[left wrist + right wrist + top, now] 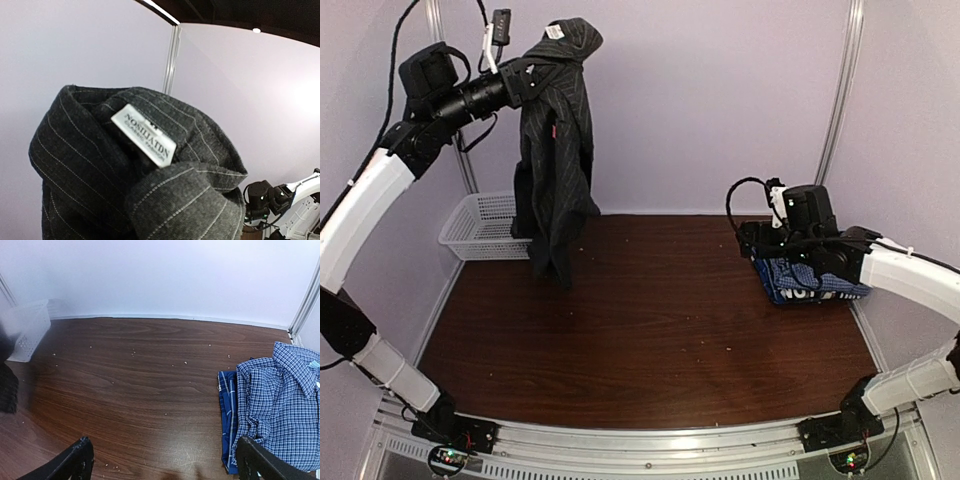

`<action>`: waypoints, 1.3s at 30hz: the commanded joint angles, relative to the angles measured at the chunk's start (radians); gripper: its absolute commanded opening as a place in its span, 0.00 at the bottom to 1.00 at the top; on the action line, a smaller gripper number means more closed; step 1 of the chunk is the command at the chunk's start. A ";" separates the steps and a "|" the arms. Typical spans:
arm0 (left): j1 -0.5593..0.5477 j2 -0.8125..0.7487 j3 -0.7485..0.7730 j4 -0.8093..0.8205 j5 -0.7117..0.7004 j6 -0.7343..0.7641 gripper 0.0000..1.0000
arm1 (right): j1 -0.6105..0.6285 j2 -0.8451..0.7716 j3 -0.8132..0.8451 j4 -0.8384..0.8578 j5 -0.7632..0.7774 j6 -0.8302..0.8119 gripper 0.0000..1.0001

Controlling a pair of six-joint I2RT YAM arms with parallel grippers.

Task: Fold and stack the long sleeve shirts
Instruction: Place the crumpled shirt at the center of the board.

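A black pinstriped long sleeve shirt (556, 150) hangs from my left gripper (533, 72), which is raised high at the back left and shut on its collar area. The hem hangs above the table. In the left wrist view the shirt's collar (150, 175) and its white label (144, 134) take up much of the frame and hide the fingers. A folded blue-white checked shirt (280, 410) lies on top of a folded blue one (227, 415) at the table's right edge (815, 285). My right gripper (165, 465) hovers open just left of that stack, nothing between its fingers (75, 462).
A white mesh basket (480, 225) stands at the back left corner, partly behind the hanging shirt; it also shows in the right wrist view (27, 332). The dark wooden table (660, 320) carries small pale crumbs. Walls close in the back and sides.
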 commanded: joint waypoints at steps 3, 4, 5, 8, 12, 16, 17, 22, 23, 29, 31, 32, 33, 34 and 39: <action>-0.189 0.189 -0.045 -0.031 -0.032 0.030 0.00 | 0.006 -0.175 -0.054 -0.029 -0.087 0.008 1.00; -0.222 0.225 -0.050 -0.036 -0.052 0.036 0.01 | 0.005 -0.199 -0.062 -0.033 -0.092 0.008 1.00; -0.253 0.260 -0.059 -0.034 -0.073 0.040 0.02 | 0.004 -0.223 -0.068 -0.040 -0.090 0.008 1.00; -0.353 0.381 -0.066 -0.032 -0.136 0.059 0.06 | 0.001 -0.277 -0.074 -0.075 -0.054 0.019 1.00; -0.444 0.587 0.034 -0.065 -0.139 0.143 0.16 | -0.005 -0.287 -0.068 -0.134 0.004 0.036 1.00; -0.451 0.734 0.188 -0.138 -0.146 0.182 0.08 | -0.007 -0.280 -0.080 -0.154 -0.015 0.049 1.00; -0.451 0.748 0.203 -0.142 -0.154 0.191 0.04 | -0.007 -0.286 -0.091 -0.147 -0.027 0.049 1.00; -0.447 0.756 0.221 -0.149 -0.154 0.213 0.01 | -0.006 -0.314 -0.168 -0.086 -0.167 0.046 1.00; -0.444 0.752 0.220 -0.149 -0.153 0.210 0.02 | -0.006 -0.321 -0.184 -0.067 -0.199 0.051 1.00; -0.380 0.710 0.188 -0.117 -0.073 0.075 0.00 | -0.004 -0.385 -0.350 0.142 -0.401 0.107 0.98; -0.367 0.680 0.150 -0.075 -0.025 0.032 0.00 | -0.003 -0.370 -0.396 0.229 -0.461 0.118 0.97; -0.365 0.666 0.140 -0.064 -0.015 0.021 0.00 | -0.003 -0.355 -0.412 0.278 -0.479 0.120 0.96; -0.364 0.655 0.135 -0.063 -0.005 0.016 0.00 | -0.002 -0.324 -0.422 0.319 -0.490 0.120 0.96; -0.365 0.645 0.131 -0.062 0.006 0.007 0.00 | 0.001 -0.300 -0.428 0.352 -0.501 0.116 0.96; -0.365 0.606 0.102 -0.016 0.086 -0.048 0.00 | 0.008 -0.166 -0.406 0.505 -0.547 0.081 0.95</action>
